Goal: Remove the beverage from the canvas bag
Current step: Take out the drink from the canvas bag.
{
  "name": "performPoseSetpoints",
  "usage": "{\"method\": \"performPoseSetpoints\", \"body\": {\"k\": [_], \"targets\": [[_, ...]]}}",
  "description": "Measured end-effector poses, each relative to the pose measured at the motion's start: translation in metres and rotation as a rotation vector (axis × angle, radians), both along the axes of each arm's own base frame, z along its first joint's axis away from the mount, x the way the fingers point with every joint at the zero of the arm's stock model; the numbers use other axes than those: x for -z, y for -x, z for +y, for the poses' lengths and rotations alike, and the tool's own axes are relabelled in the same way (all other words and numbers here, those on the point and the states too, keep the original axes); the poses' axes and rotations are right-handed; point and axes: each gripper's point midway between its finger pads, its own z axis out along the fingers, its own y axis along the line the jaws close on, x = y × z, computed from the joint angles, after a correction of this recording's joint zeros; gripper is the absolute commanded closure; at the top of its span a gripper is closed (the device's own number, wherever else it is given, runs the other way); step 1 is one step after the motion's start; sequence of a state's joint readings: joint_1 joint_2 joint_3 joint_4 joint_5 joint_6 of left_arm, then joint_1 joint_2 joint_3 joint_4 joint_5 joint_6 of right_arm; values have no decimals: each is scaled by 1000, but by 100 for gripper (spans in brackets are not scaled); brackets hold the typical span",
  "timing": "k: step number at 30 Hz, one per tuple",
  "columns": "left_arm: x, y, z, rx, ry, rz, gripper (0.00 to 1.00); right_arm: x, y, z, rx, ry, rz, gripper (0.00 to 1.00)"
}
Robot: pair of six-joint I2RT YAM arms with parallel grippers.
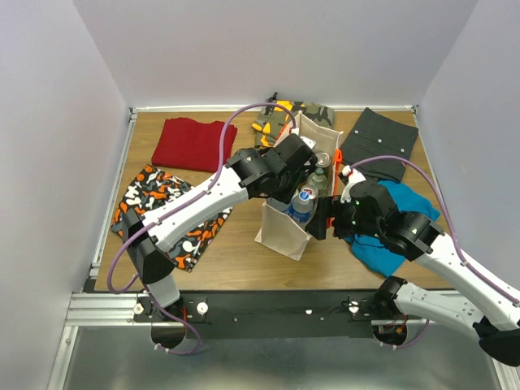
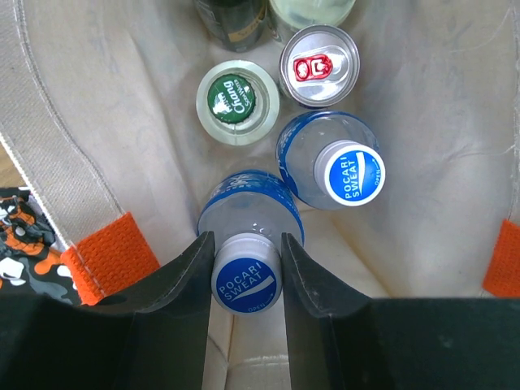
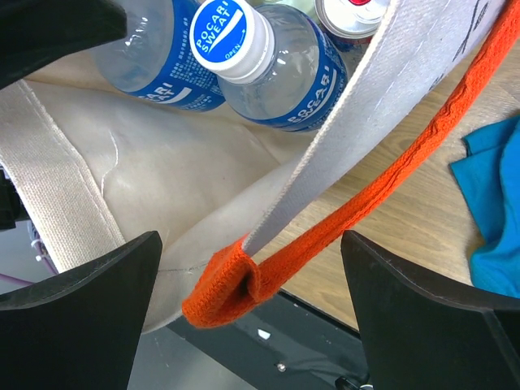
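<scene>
The beige canvas bag [image 1: 284, 234] stands upright mid-table with its mouth open. Inside it stand two Pocari Sweat bottles, a red-tabbed can [image 2: 319, 65] and a green-capped Chang bottle [image 2: 236, 101]. My left gripper [image 2: 246, 244] reaches down into the bag and is shut on the cap of the nearer Pocari bottle [image 2: 244, 213], one finger on each side. The second Pocari bottle [image 2: 348, 173] stands just beside it. My right gripper [image 3: 252, 244] is open at the bag's right side, with the bag's rim [image 3: 341, 138] and orange handle [image 3: 366, 203] between its fingers, untouched.
Folded clothes lie around the bag: a red one [image 1: 193, 144] at back left, an orange-patterned one [image 1: 162, 211] at left, a camouflage one [image 1: 284, 118] behind, a dark grey one [image 1: 378, 142] at back right, and a blue one [image 1: 390, 244] under my right arm.
</scene>
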State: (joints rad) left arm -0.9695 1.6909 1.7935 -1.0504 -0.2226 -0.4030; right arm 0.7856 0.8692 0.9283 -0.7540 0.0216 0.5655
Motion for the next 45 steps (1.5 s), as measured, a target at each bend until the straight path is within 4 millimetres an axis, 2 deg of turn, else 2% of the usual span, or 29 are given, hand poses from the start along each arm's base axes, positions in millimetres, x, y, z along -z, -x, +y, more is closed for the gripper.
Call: {"method": "performPoseSetpoints", "body": {"k": [15, 21, 26, 29, 32, 40, 45], "targets": [[-13, 0, 2, 19, -7, -12, 100, 1, 0, 0, -2, 4, -1, 0], [-10, -1, 2, 24, -16, -12, 100, 0, 0, 0, -3, 6, -2, 0], [5, 0, 2, 22, -32, 3, 100, 1, -1, 0, -4, 9, -2, 0], [7, 1, 2, 26, -33, 11, 100, 1, -1, 0, -3, 10, -3, 0], [-4, 0, 1, 29, -30, 7, 100, 1, -1, 0, -3, 11, -3, 0], [-56, -6, 1, 43, 20, -51, 100, 2, -2, -1, 1, 15, -3, 0], [-66, -3, 5, 43, 25, -56, 100, 2, -2, -1, 2, 16, -4, 0]]}}
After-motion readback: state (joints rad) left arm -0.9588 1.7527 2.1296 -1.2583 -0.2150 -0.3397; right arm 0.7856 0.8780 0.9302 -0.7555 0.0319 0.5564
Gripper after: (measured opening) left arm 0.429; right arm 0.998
